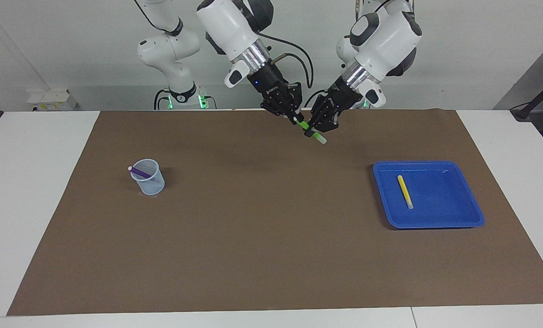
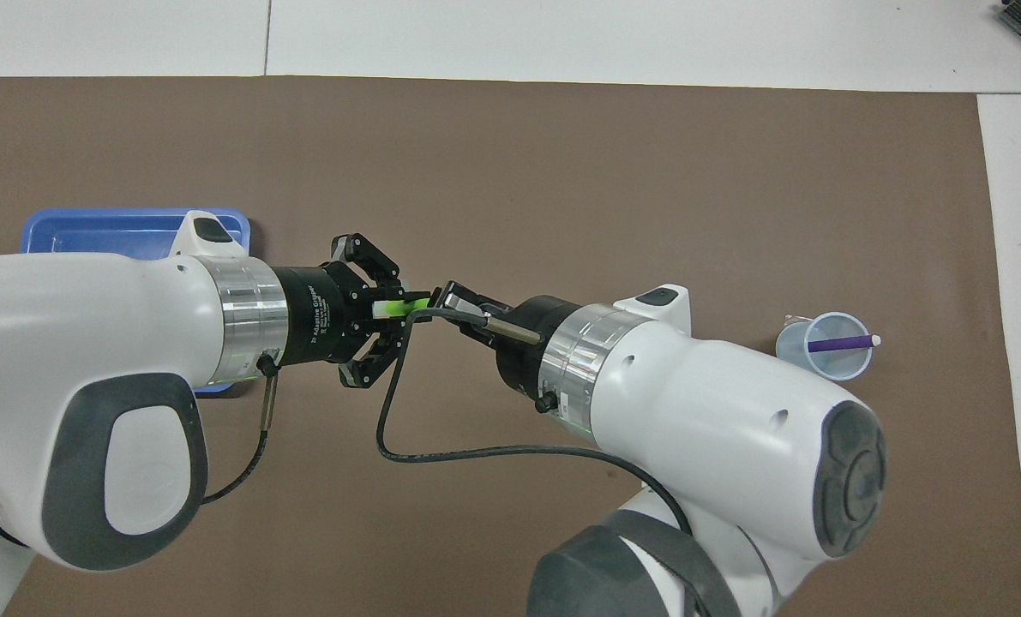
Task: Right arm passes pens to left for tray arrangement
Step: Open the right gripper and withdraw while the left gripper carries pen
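While gripped at once by right black claw gripper and left black claw gripper, well above brown mat, beside shallow blue tray: slim green marker pen — could drop if freed early.

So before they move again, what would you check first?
1. Right gripper shut on the green pen, in the air over the mat: ok.
2. Left gripper has reached the same pen: ok.
3. Left gripper's hold is firm enough for the right to let go: cannot tell.
4. Tray has bare floor beside the yellow pen: ok.
5. Purple pen is waiting in the cup: ok.
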You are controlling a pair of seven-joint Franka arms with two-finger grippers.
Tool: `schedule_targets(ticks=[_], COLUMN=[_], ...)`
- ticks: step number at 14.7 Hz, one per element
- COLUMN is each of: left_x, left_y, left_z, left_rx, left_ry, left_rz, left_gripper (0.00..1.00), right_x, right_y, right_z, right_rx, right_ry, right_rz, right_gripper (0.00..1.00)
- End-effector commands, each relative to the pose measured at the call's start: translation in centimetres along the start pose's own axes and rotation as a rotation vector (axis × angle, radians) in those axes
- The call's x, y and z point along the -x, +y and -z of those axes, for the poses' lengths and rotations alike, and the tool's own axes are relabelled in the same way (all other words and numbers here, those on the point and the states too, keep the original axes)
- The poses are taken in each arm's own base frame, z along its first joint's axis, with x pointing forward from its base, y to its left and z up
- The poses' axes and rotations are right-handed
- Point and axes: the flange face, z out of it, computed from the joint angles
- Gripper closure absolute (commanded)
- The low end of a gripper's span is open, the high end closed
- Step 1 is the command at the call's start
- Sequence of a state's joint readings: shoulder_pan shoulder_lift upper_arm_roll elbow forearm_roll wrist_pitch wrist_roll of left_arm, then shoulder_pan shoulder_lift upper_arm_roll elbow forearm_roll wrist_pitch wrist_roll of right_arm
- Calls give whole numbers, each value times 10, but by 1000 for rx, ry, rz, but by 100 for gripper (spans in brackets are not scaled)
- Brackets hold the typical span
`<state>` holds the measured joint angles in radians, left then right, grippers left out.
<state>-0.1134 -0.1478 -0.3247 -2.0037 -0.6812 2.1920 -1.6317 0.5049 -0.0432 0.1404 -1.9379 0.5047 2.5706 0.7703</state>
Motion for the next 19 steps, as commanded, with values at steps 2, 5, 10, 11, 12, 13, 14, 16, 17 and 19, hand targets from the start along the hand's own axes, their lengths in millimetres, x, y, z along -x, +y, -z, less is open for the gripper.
schedule_targets(ticks=[2,5,10,11,12,13,14,16,17,19], left_x=[0,-1,-10,-14,-19,-25,-33,-50,-61,-82], left_y=[-8,-8,-10,-11,-12,-13,-13,-16,-17,-21], left_z=[4,5,5,7,13,15,19,29,33,43], left_rx=[2,3,-54,-81,-99,-119,-144,-200,-249,-337], left_ry=[-11,-11,-6,-9,-10,-13,-15,-12,11,36], left_rz=[-5,-3,-143,-205,-271,-334,-403,-558,-659,-845], left_gripper=[100,100,100,100,100,100,100,100,100,100], right_x=[-2,-4,-11,-18,-25,-29,-34,-47,-55,-69], right_y=[2,3,8,15,22,28,35,50,59,83], right_z=[2,3,4,6,8,9,10,18,21,30], right_rx=[-13,-14,-3,19,52,80,106,149,169,238], right_ry=[-5,-2,-2,-12,-30,-50,-74,-118,-138,-183], right_rz=[-7,-18,-22,-33,-30,16,76,153,181,248], right_gripper=[100,47,0,0,0,0,0,0,0,0])
